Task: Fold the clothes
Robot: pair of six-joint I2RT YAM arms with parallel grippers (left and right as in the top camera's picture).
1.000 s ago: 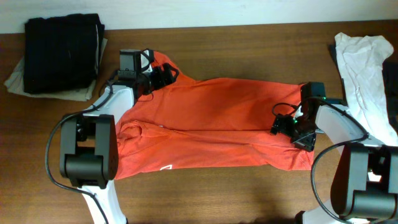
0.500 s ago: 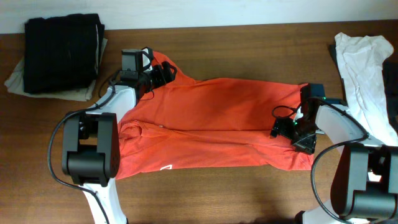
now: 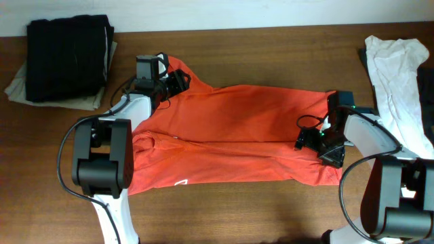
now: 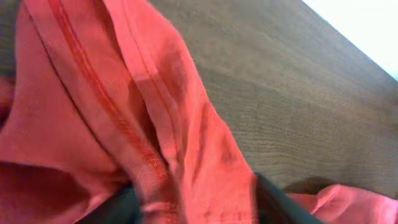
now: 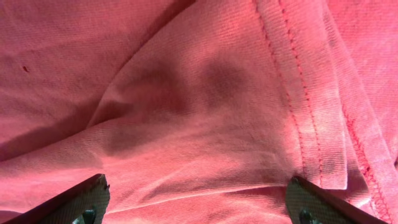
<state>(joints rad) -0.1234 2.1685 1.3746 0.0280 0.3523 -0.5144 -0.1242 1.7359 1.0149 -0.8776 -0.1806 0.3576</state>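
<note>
Well off the T-shirt's (image 3: 237,135) upper-left corner sits a black folded stack (image 3: 68,57), squared-off, on a flat beige cloth (image 3: 17,91). At that same corner the left gripper (image 3: 178,80) is on the sleeve end. Its jaws are abt half closed w/ a bunched ridge of hem between the dark fingers (image 4: 115,211). Fabric fills the gap, but I can't tell if it's truly pinched. The shirt is red-orange knit, soft and matte, laid long across the wood-grain table (image 3: 271,54). It has a lengthwise crease thru the middle, double-stitched hems and a small white logo (image 3: 181,182) near its lower-left edge. The black-and-white left arm (image 3: 102,163) covers part of that side. On the shirt's right end the right gripper (image 3: 302,139) sits low over the cloth, jaws spread wide, only flat wrinkled fabric and a stitched seam between them, nothing held. Past the shirt's right edge lies a crumpled white garment (image 3: 397,74), apart from it.
</note>
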